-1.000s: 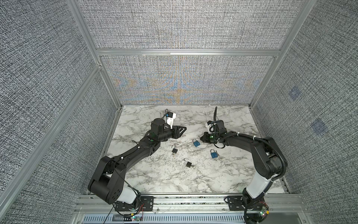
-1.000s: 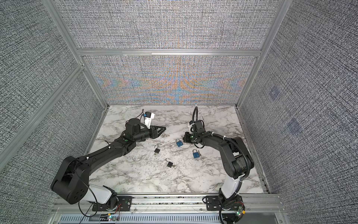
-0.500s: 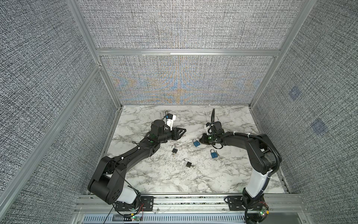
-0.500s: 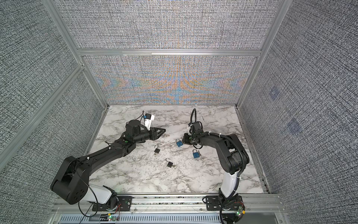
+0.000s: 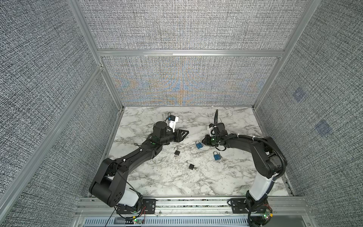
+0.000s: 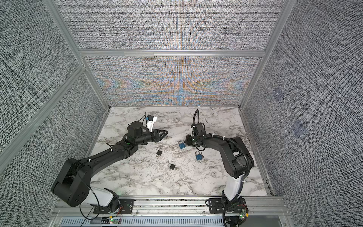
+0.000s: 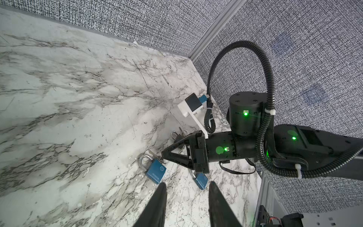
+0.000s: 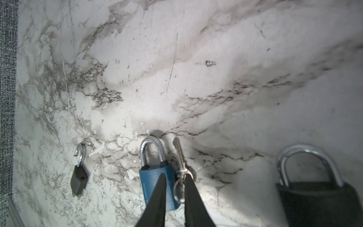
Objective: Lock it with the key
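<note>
Right gripper [image 5: 205, 141] sat low at the blue padlock [image 5: 199, 145] in a top view, barely shifted. The left gripper [image 5: 185, 132] hung well off to its side, unmoved. From the left wrist, that gripper's jaws stood partly apart and empty. From the right wrist, the fingers that had been shut showed a narrow gap straddling the key's ring. The key [image 8: 179, 153] lay just beside the padlock, whose shackle was down. I judged that the gripper opening to grasp the key. Scuffed marble table [image 5: 157, 176], grey woven walls [image 5: 176, 29].
</note>
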`<state>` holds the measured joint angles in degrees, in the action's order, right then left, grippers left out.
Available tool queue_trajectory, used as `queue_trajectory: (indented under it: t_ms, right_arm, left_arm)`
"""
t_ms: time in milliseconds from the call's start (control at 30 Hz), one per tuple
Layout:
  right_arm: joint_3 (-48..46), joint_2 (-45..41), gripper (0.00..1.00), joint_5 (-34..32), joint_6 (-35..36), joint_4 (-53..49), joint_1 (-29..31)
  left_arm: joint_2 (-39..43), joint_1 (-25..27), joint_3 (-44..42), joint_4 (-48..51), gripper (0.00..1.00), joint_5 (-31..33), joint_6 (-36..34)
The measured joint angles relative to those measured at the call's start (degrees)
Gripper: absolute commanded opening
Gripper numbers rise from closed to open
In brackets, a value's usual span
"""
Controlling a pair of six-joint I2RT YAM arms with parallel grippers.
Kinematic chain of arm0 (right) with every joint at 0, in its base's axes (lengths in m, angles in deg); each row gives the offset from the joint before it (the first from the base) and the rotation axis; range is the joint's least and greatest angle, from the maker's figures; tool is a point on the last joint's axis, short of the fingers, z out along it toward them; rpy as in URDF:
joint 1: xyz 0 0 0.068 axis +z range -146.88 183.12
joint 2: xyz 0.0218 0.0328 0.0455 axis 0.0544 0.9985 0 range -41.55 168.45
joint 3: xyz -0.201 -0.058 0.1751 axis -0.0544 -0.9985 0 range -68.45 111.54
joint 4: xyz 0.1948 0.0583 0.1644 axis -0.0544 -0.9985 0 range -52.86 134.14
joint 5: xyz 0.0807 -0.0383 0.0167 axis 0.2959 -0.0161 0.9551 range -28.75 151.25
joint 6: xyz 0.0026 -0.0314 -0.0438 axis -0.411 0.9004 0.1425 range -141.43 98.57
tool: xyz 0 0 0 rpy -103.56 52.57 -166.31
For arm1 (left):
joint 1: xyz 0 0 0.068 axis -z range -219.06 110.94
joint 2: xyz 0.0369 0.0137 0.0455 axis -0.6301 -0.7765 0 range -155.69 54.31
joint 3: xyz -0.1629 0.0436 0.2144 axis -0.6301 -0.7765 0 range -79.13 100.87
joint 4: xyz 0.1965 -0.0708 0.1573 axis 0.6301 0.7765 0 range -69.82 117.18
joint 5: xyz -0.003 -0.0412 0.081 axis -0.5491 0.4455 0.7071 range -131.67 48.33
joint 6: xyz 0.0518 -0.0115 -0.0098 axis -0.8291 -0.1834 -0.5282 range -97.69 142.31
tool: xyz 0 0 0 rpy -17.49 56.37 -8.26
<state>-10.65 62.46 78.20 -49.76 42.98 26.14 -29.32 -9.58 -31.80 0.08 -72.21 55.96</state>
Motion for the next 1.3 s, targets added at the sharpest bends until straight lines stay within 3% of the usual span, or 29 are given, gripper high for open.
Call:
queue_trajectory:
  t_ms: [333,767,1000,1300]
  right_arm:
    - [-0.6,-7.4,0.22,-3.3,1.3,-4.5,2.5]
    - [-3.8,-19.8,0.33,-14.1,10.0,-15.1,16.7]
    - [-3.7,-18.1,0.40,-15.9,16.1,-16.1,23.1]
    - [0.1,-9.5,0.42,-17.6,22.7,-17.0,30.3]
  left_arm:
    - [0.5,-0.7,-0.4,0.3,0.38,0.9,0.0]
    - [6.3,-3.8,-5.4,1.9,0.39,6.8,0.0]
    - [10.1,-4.9,-7.8,3.9,0.44,8.2,3.1]
    - [17.7,-5.0,-15.3,-0.2,0.50,10.6,7.0]
